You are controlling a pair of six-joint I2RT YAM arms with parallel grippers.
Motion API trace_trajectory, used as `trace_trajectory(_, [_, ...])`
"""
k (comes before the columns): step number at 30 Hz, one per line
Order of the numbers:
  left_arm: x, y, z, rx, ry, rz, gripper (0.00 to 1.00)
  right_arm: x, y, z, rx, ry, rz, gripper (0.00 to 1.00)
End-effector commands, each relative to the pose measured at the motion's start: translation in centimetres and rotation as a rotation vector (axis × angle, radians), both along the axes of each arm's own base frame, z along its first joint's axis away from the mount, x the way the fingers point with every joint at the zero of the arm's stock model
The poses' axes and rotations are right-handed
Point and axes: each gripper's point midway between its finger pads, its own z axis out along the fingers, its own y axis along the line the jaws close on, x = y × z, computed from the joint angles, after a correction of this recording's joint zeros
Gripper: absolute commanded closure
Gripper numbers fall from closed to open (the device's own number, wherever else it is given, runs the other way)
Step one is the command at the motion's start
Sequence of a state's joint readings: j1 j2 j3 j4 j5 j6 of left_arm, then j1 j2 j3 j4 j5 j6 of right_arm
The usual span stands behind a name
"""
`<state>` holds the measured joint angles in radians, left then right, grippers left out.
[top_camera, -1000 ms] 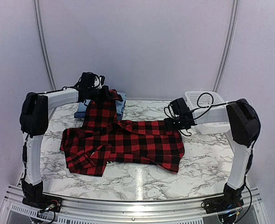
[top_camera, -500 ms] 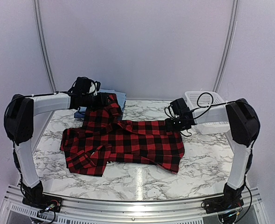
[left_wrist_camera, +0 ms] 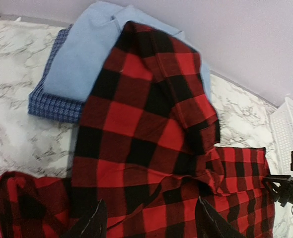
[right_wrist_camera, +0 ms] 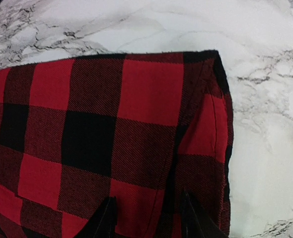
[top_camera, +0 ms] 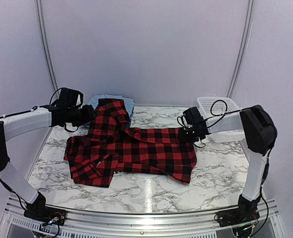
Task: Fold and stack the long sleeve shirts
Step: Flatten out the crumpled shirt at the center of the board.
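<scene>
The red-and-black plaid shirt (top_camera: pixel 131 151) lies spread on the marble table, with one sleeve (left_wrist_camera: pixel 146 89) draped up over the folded light blue shirt (left_wrist_camera: pixel 82 59) and the dark blue checked shirt (left_wrist_camera: pixel 52 101) at the back left. My left gripper (left_wrist_camera: pixel 151 220) hovers open just left of that sleeve (top_camera: pixel 109 116), nothing between its fingers. My right gripper (right_wrist_camera: pixel 150 210) is low over the plaid shirt's right edge (top_camera: pixel 188 141). Its fingers stand apart with flat cloth lying beneath the gap. No white letters show.
A white mesh basket (top_camera: pixel 216 106) stands at the back right, close behind the right arm. Bare marble (top_camera: pixel 146 186) runs along the front of the table. White walls close in the back and both sides.
The left gripper opened, let go of the sleeve and drew back to the left; the sleeve now rests on the blue shirts. The right gripper's fingers have come closer together.
</scene>
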<state>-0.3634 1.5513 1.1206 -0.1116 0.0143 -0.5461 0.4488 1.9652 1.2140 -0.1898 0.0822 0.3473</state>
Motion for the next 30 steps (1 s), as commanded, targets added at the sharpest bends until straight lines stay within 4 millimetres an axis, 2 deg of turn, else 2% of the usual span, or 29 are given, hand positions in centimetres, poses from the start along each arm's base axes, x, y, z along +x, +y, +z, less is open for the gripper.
trace_trajectory(1, [-3.1, 4.3, -4.4, 0.097, 0.119, 0.112, 0.39, -0.2, -0.5, -0.8, 0.031, 0.020, -0.019, 0.61])
trace_trajectory(4, [-4.3, 5.4, -6.5, 0.107, 0.175, 0.132, 0.40, -0.3, -0.2, -0.9, 0.049, 0.025, -0.015, 0.62])
trace_trajectory(8, [-5.1, 5.5, -8.4, 0.110, 0.223, 0.124, 0.40, -0.5, -0.3, -1.0, 0.047, 0.028, -0.021, 0.62])
trace_trajectory(18, [-3.3, 5.0, -11.3, 0.135, 0.270, 0.102, 0.41, -0.7, -0.6, -0.8, 0.045, 0.026, -0.033, 0.62])
trace_trajectory(25, [-2.0, 3.9, -10.6, 0.100, 0.236, 0.069, 0.54, -1.0, -0.9, -0.2, 0.042, 0.020, -0.033, 0.62])
trace_trajectory(30, [-1.8, 3.7, -9.8, 0.091, 0.220, 0.056, 0.65, -1.2, -0.9, -0.1, 0.046, 0.017, -0.035, 0.62])
